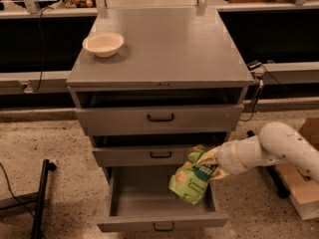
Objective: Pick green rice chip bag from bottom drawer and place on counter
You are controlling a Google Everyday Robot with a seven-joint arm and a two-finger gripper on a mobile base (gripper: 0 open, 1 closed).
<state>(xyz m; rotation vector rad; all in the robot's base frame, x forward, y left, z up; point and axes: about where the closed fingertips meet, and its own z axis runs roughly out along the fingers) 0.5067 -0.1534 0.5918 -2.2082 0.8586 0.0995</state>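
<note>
Speckled stone floor [50, 143] runs under a grey metal cabinet [79, 83] that fills the middle of the frame. Its flat worktop [169, 44] carries a white bowl [103, 44] near the upper-left corner. Behind it, along the top edge, a long bench [149, 4] shows small objects at upper left, too small to tell apart.

Three drawers face the camera. The top drawer [114, 121] and the middle drawer [124, 157] each stand slightly out, with a dark gap above them. The bottom drawer [134, 203] is pulled well out in the lower centre, its grey floor showing and a dark handle [163, 227] on its front.

A white arm [271, 146] reaches in from the right edge at the height of the middle drawer. The tool [208, 158] at its tip sits just in front of the right end of that drawer, closed on the bunched top of the bag [192, 180]. The green bag hangs down from the tool, tilted, over the right side of the bottom drawer; whether its lower end touches the drawer cannot be told. It is well below the worktop and far from the bowl.

At the right edge, below the arm, a cardboard box [306, 193] rests on the floor. At lower left a black bar [40, 198] slants across the floor, and a thin cable [6, 180] curves beside it.
</note>
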